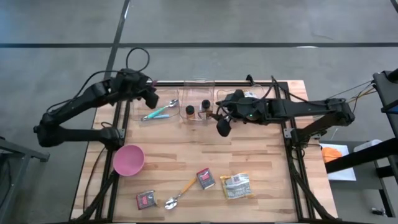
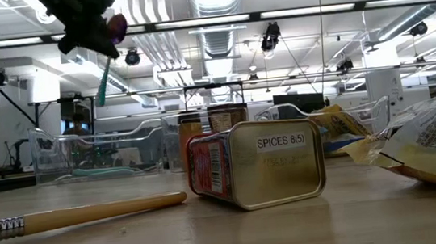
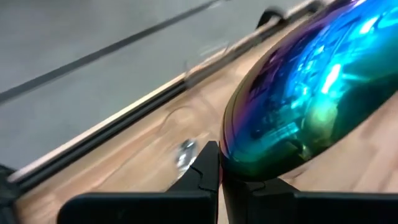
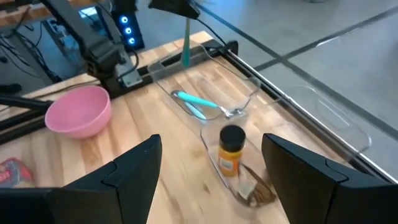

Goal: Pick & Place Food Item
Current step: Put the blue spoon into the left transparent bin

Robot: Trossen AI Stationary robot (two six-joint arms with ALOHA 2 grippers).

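Spice tin (image 2: 256, 163) lies before the clear tray (image 1: 198, 99); above it, my left tool (image 1: 151, 97) clamps a teal spoon (image 2: 104, 79), my right tool (image 1: 222, 126) gapes.

Bare table (image 1: 168, 158) between pink bowl (image 1: 129, 160) and spice tin (image 1: 205, 178)

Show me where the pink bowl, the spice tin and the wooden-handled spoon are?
pink bowl (image 1: 129, 160): high view, inside of bowl.
spice tin (image 2: 275, 161): low view, its labelled lid.
wooden-handled spoon (image 2: 101, 211): low view, mid-handle.

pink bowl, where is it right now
In the high view the pink bowl sits on the left side of the table, near the left arm's base, with a small red packet just in front of it.
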